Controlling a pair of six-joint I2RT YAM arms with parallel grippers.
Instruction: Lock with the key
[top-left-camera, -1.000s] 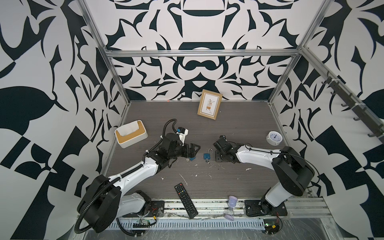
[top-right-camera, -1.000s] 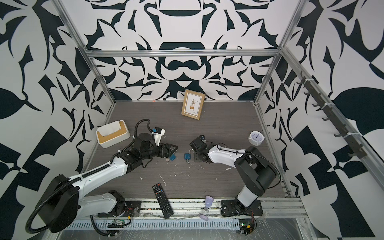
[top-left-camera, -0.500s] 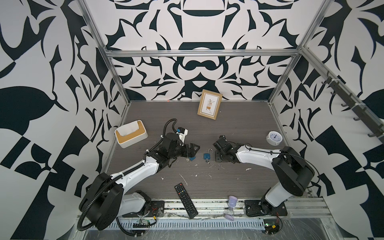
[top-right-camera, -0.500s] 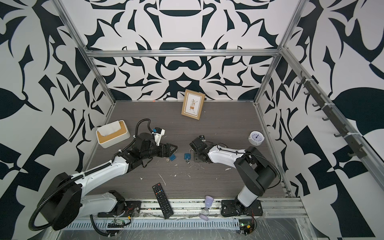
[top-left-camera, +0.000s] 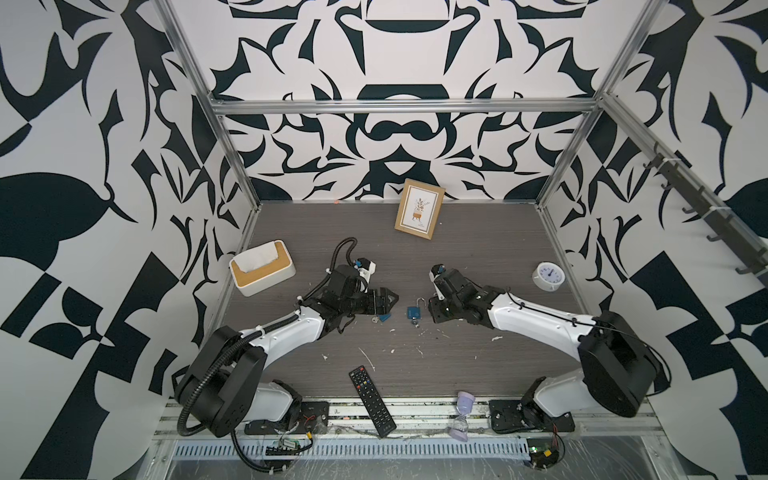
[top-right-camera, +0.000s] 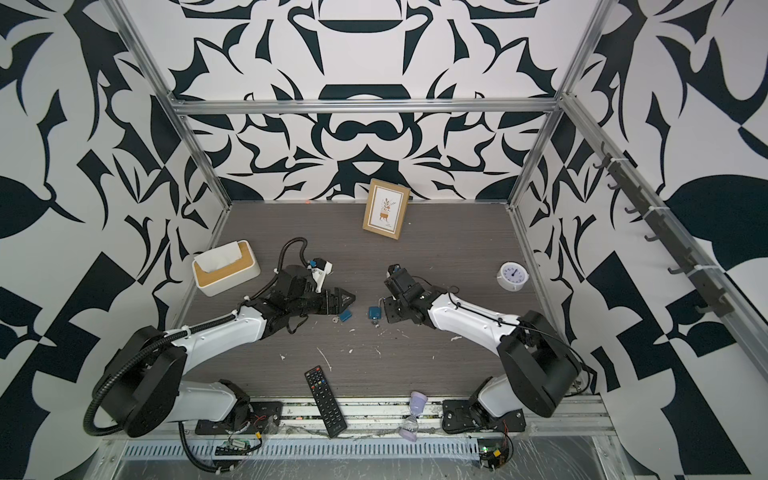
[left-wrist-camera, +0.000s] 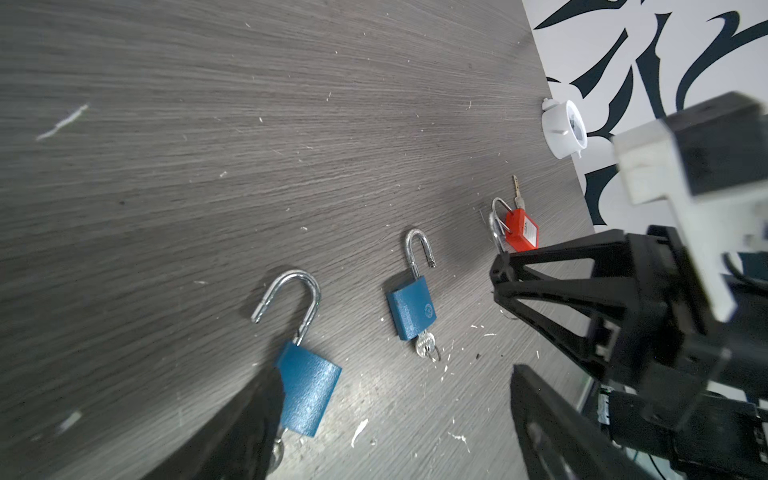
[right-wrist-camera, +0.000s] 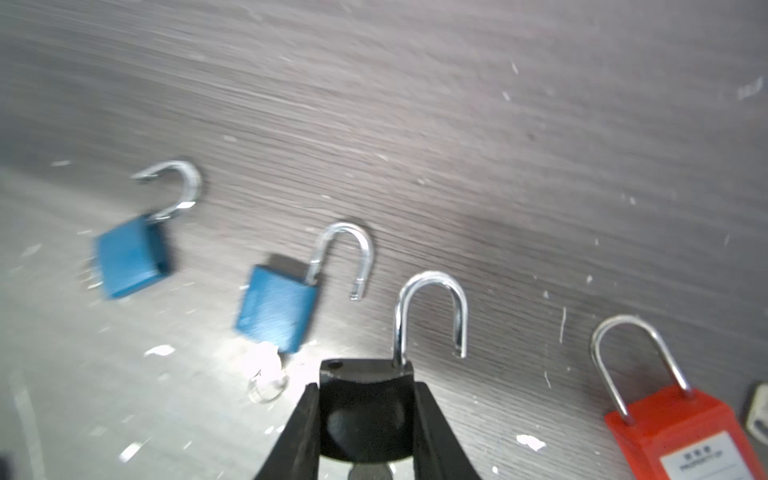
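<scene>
Black padlock (right-wrist-camera: 366, 374) clamped in right gripper (right-wrist-camera: 365, 390), shackle open; left gripper (left-wrist-camera: 395, 415) spread wide, blue padlock (left-wrist-camera: 309, 386) beside one finger.

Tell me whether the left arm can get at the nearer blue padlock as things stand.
Probably yes: its jaws stand wide right at that blue padlock, nothing between; the other jaws clamp the black padlock, clear of it.

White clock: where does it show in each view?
Both top views: white clock at the table's right edge.
Left wrist: beyond the red padlock, at the table edge.
Right wrist: not in it.
Shared landmark: the blue padlock with a key in it, seen in all four.
</scene>
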